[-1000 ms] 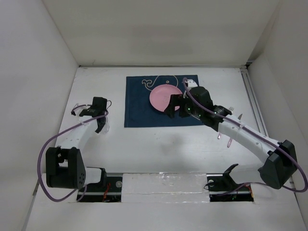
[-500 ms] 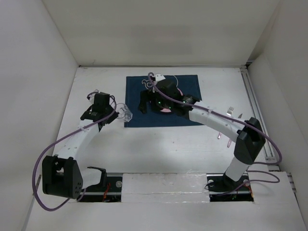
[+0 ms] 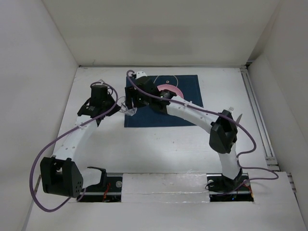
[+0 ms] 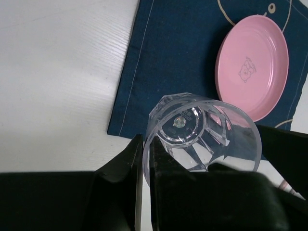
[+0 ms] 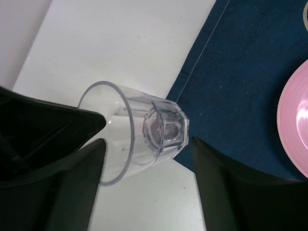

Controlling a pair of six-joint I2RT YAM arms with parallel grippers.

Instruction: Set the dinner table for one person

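A clear faceted glass [image 4: 204, 134] hangs tilted over the white dinner table [image 3: 159, 144], at the left edge of the navy placemat [image 3: 144, 118]. My left gripper [image 4: 146, 139] is shut on its rim, one finger inside and one outside. The glass [image 5: 139, 137] lies between the spread fingers of my right gripper [image 5: 148, 140], which is open and not touching it. A pink plate [image 3: 169, 91] sits on the placemat, partly hidden by the right arm. In the top view the glass [image 3: 126, 107] sits between the left gripper [image 3: 115, 102] and the right gripper [image 3: 132, 103].
Cutlery [image 3: 234, 113] lies on the table to the right of the placemat, partly behind the right arm. The right arm stretches across the placemat. White walls enclose the table on three sides. A rail runs along the right edge [image 3: 255, 110].
The right arm swung left from the plate across the placemat to the glass. The left arm carried the glass up and right to the placemat's left edge.
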